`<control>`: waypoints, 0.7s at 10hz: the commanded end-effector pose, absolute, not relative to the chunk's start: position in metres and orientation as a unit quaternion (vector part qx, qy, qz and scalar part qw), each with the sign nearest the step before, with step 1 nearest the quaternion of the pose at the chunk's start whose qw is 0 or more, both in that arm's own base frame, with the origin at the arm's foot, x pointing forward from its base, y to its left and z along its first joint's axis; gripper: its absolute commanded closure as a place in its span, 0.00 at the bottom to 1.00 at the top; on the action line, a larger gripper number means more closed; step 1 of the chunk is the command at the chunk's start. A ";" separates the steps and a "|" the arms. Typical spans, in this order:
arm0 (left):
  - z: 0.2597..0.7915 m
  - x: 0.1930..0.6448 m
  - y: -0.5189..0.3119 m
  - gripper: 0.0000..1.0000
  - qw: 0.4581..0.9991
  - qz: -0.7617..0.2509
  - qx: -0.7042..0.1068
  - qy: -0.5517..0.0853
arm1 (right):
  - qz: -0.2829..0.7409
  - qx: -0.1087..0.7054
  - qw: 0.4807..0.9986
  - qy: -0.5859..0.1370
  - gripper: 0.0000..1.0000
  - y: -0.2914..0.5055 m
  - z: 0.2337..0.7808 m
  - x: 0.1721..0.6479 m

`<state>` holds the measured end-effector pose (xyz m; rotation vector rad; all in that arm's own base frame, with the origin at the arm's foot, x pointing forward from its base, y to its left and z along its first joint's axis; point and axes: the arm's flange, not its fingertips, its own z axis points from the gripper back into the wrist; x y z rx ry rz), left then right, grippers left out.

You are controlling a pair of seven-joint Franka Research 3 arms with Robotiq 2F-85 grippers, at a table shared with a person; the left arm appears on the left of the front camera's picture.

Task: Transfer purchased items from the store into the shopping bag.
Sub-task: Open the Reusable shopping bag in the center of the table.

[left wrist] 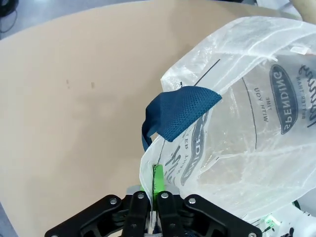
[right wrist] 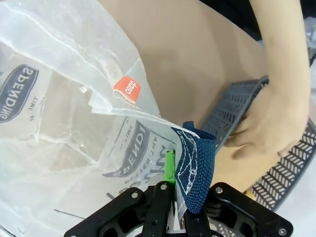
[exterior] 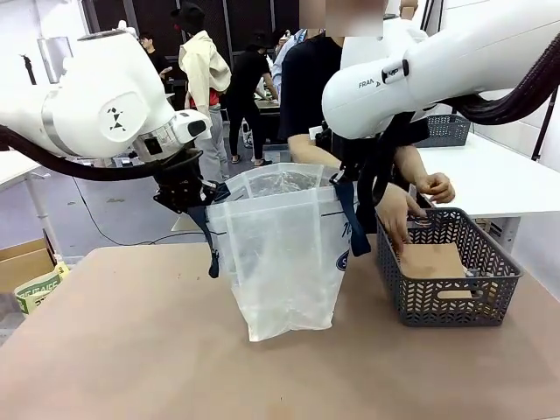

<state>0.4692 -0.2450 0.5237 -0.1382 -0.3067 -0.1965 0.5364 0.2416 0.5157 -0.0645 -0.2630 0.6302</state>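
Note:
The shopping bag (exterior: 284, 254), translucent white plastic with navy straps, stands in the middle of the brown table (exterior: 131, 341) with its mouth held wide. My left gripper (exterior: 194, 206) is shut on its left rim, and in the left wrist view the left gripper (left wrist: 154, 185) pinches the plastic below a navy strap (left wrist: 180, 111). My right gripper (exterior: 352, 188) is shut on the right rim; the right wrist view has the right gripper (right wrist: 175, 173) clamping plastic beside a strap (right wrist: 197, 168). A tan flat packet (exterior: 430, 260) lies in the grey basket, where a person's hand (exterior: 398, 214) reaches.
The dark grey lattice basket (exterior: 451, 293) sits right of the bag, close to the table's right edge. The person stands behind the table's far side. A cardboard box (exterior: 24, 261) is on the floor at the left. A second basket (exterior: 446, 129) rests on a white table behind.

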 end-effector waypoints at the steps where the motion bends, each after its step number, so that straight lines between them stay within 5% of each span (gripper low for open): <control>1: 0.522 0.479 -0.241 1.00 0.979 -0.136 -0.073 -0.134 | 0.322 -0.030 0.938 -0.124 1.00 0.236 0.509 0.537; 7: 0.520 0.473 -0.246 1.00 0.980 -0.113 -0.068 -0.147 | 0.311 -0.032 0.942 -0.124 1.00 0.241 0.510 0.537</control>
